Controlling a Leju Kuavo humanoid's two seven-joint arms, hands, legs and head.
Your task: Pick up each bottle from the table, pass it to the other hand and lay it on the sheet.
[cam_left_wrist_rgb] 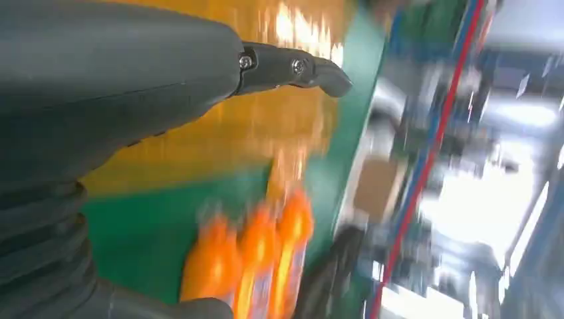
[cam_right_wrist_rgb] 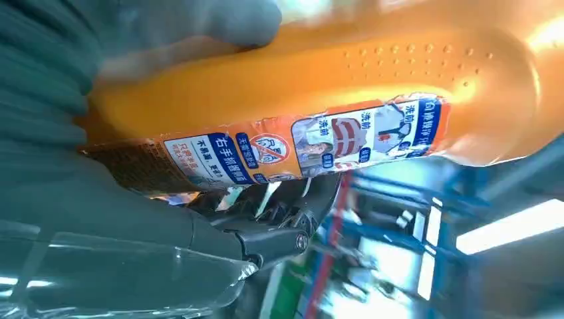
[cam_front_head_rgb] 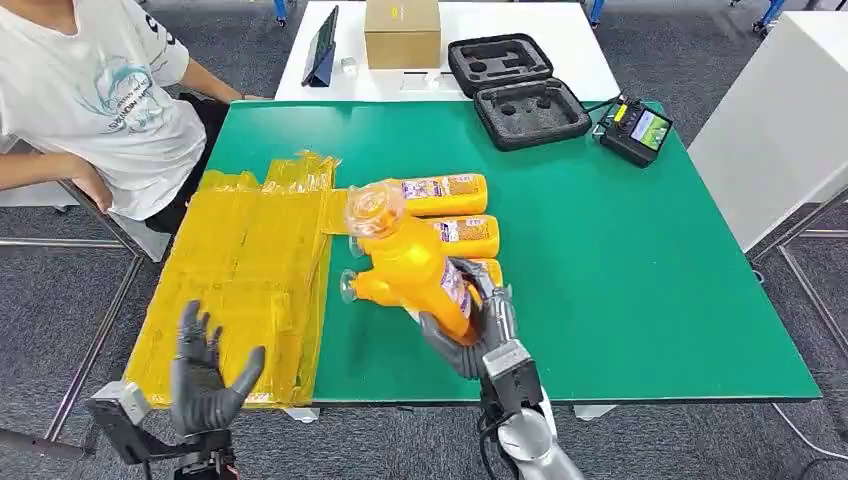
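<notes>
We see our right hand [cam_front_head_rgb: 478,325] wrapped around the base end of an orange plastic bottle with a clear cap and a blue-and-white label [cam_front_head_rgb: 415,262], lifted above the green table top [cam_front_head_rgb: 620,260]. The bottle's long axis runs diagonally, its capped end pointing up and away toward our left, over the edge of the crinkled yellow plastic sheet [cam_front_head_rgb: 240,270], while its base sits low in our palm. In the right wrist view the thumb presses on the bottle's orange body [cam_right_wrist_rgb: 319,73] and the darker fingers [cam_right_wrist_rgb: 273,232] curl under the label side. Our left hand [cam_front_head_rgb: 208,372] hovers over the near corner of the sheet, palm toward the bottle, fingers spread apart and holding nothing. Behind the lifted bottle, more orange bottles [cam_front_head_rgb: 445,195] lie side by side on the table, caps toward the sheet, long axes running across the table. A person in a white shirt [cam_front_head_rgb: 95,95] sits at the far left.
</notes>
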